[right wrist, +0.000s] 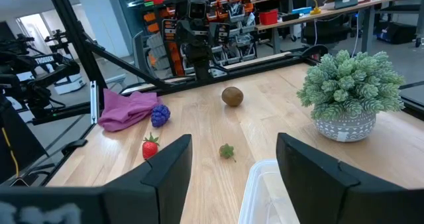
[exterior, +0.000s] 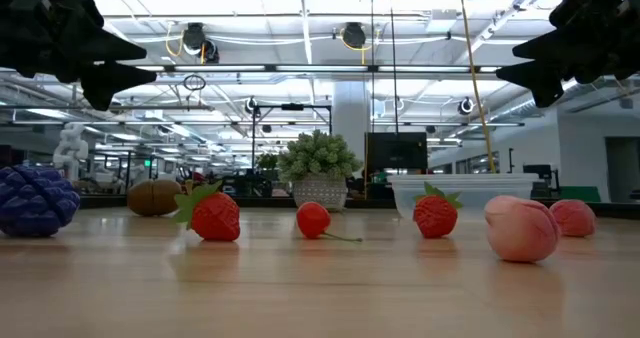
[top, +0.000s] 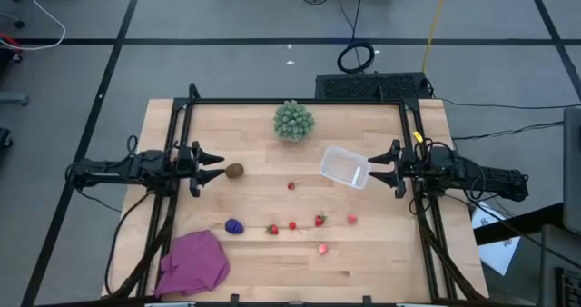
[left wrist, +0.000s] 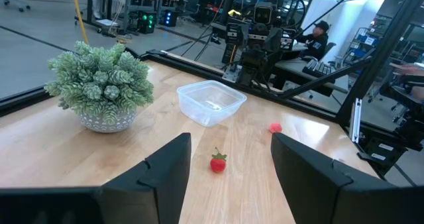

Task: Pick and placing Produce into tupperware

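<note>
The clear tupperware (top: 344, 166) stands on the table at the right, just in front of my right gripper (top: 374, 167), which is open and empty above the table. The brown kiwi (top: 234, 171) lies just right of my left gripper (top: 218, 165), also open and empty. The purple grape cluster (top: 234, 226) lies near the front left. Several small red fruits lie on the table: one at the centre (top: 291, 186), others in a row nearer the front (top: 293, 225), and a pink peach (top: 352, 219). The tupperware also shows in the left wrist view (left wrist: 211, 101).
A green spiky plant in a pot (top: 293, 121) stands at the table's far middle. A magenta cloth (top: 194, 262) lies at the front left corner. A dark frame rail (top: 300, 102) runs along the far edge. A person (left wrist: 318, 38) sits beyond the table.
</note>
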Motion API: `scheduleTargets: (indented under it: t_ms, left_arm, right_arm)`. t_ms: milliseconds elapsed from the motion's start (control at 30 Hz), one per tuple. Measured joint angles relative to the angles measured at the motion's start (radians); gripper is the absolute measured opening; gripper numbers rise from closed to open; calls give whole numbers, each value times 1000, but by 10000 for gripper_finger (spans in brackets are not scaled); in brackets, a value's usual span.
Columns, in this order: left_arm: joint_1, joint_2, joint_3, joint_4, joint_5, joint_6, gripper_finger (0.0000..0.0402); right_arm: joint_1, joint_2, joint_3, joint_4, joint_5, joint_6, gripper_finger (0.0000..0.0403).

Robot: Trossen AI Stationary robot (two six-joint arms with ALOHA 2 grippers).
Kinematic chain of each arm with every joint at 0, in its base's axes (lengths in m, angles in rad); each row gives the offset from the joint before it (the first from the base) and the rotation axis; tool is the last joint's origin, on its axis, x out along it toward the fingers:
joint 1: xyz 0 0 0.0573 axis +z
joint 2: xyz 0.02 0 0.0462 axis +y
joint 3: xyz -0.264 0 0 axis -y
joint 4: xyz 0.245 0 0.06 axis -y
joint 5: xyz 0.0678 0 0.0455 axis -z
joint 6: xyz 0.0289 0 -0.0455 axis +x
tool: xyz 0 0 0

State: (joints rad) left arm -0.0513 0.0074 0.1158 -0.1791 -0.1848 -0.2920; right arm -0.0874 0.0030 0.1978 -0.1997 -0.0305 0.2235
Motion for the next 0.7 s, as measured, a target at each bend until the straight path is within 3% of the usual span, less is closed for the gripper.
scheduleTargets:
  t_ms: [700]
  left_arm:
    - [0,0,0,20,0,0,214]
  right_arm:
    - [0,0,0,1,0,0,208]
